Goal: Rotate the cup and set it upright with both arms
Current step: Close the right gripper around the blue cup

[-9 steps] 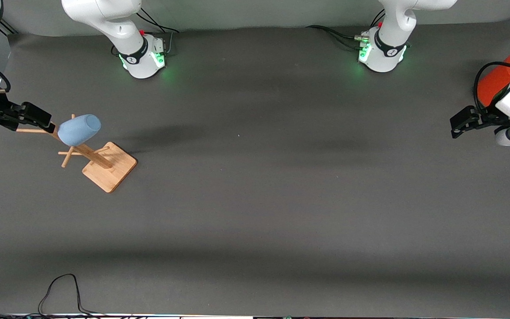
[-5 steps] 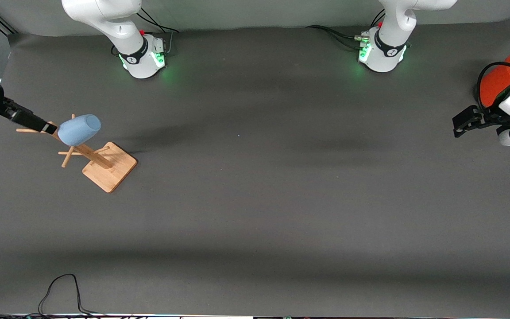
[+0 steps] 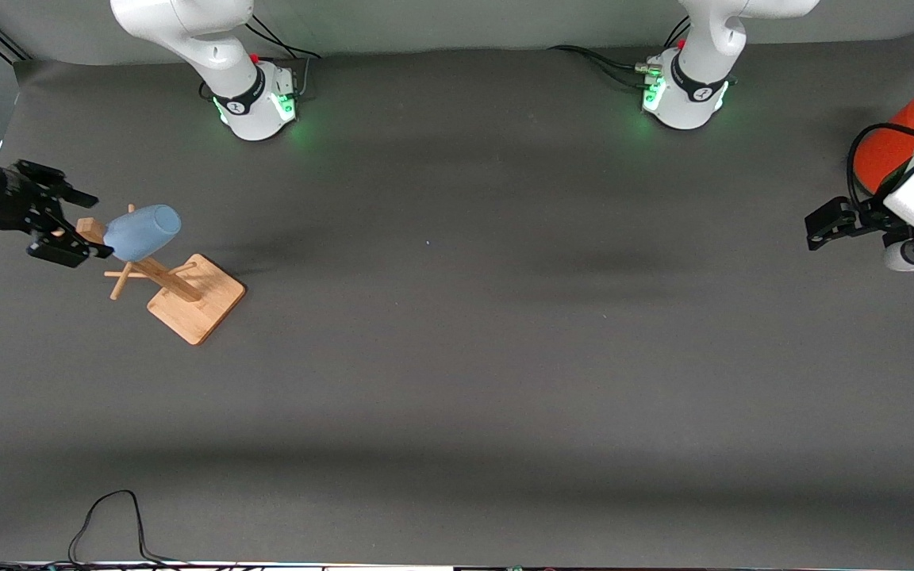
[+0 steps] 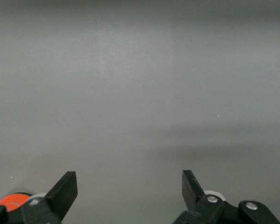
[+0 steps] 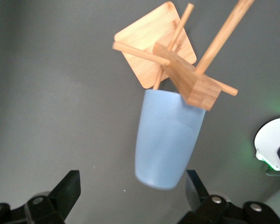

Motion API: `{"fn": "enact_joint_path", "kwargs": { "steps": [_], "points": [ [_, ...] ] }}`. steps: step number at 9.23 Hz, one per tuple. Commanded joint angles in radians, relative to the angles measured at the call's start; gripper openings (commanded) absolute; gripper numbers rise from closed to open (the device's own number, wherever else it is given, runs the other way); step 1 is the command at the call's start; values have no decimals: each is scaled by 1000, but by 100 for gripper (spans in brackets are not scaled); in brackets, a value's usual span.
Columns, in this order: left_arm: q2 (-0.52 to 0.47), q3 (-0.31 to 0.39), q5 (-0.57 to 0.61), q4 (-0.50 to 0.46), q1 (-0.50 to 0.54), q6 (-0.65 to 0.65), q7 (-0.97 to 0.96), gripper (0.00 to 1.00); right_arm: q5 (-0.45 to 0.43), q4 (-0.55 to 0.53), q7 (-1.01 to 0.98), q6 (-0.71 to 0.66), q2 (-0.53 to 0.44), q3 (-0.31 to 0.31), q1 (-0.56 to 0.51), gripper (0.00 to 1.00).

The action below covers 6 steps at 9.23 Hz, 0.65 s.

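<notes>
Here, nearest the front camera, the wooden rack [image 3: 179, 289] stands on its flat square base, a pale-timber post with round pegs jutting out at angles; the cup [image 3: 142, 231], a smooth matte pale-blue tapered tumbler, hangs mouth-first on one peg, tilted, its closed base pointing away from the post; my right gripper [image 3: 60, 224] sits in the air just beside it at the right arm's end of the table, black fingers spread wide with the cup's base [image 5: 165, 140] between their tips but untouched; my left gripper [image 3: 822, 224] waits, fingers parted, over bare grey cloth, beside the glossy orange can [image 3: 889, 151].
</notes>
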Motion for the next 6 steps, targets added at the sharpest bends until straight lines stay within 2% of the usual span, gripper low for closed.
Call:
{"fn": "enact_joint_path", "kwargs": {
  "steps": [1,3,6],
  "points": [
    [8,8,4,28,-9,-25,-8,100,22,-199,43,113,-110,-8,3,100],
    [8,9,4,28,-7,-25,-3,100,39,-283,49,169,-111,-15,3,100],
    [8,10,4,29,-7,-25,-1,100,41,-291,49,176,-99,-18,3,100]
  ]
}}
